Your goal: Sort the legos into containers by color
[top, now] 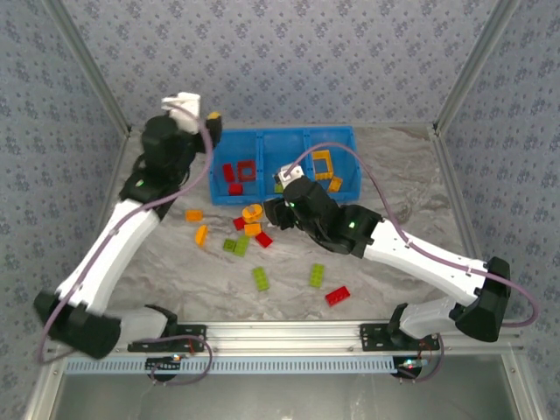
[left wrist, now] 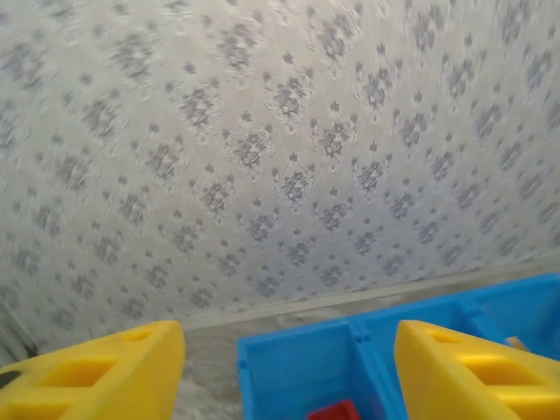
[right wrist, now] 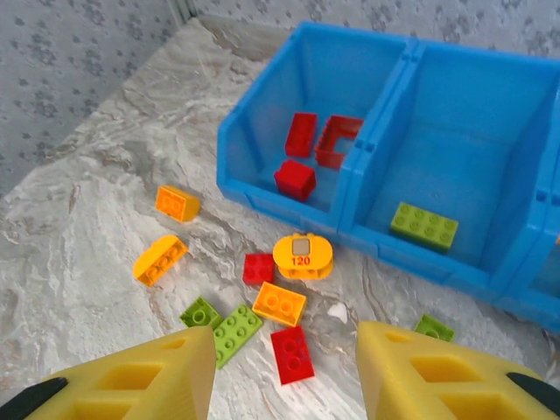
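Right pincer (right wrist: 284, 350) spread | left pincer (left wrist: 289, 350) spread | right-wrist view: lime brick (right wrist: 424, 225) in middle compartment (right wrist: 455, 144)

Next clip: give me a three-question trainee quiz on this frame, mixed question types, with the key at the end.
1. What colour are the bricks in the left compartment of the tray? A red, B lime green, C orange.
2. True or false: the right gripper is shut on a brick.
3. Fill in: the loose round orange piece bears the number ___.
Key: 1 A; 2 false, its jaws are open; 3 120.
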